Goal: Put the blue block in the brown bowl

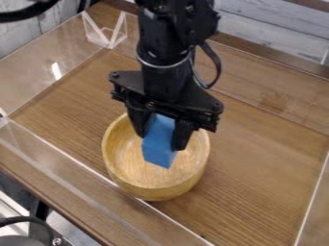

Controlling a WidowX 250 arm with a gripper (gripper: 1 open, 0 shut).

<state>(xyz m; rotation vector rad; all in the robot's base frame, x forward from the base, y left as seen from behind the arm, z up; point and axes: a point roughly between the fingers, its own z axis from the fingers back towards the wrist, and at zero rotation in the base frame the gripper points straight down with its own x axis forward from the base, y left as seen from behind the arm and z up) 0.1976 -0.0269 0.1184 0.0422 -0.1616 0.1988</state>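
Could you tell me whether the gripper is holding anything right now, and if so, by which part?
Yes: the gripper is shut on the blue block, clamping its upper end, so the block hangs down over the brown bowl.

The room is evenly and fairly brightly lit, seemingly from above. Soft white glare streaks the clear wall (45, 72) left of the tool (161, 135), whose black body swallows detail. A faint shadow lies on the wooden surface (257, 115) below the tool. The picture is small and coarse, edges soft, slightly blurred throughout.
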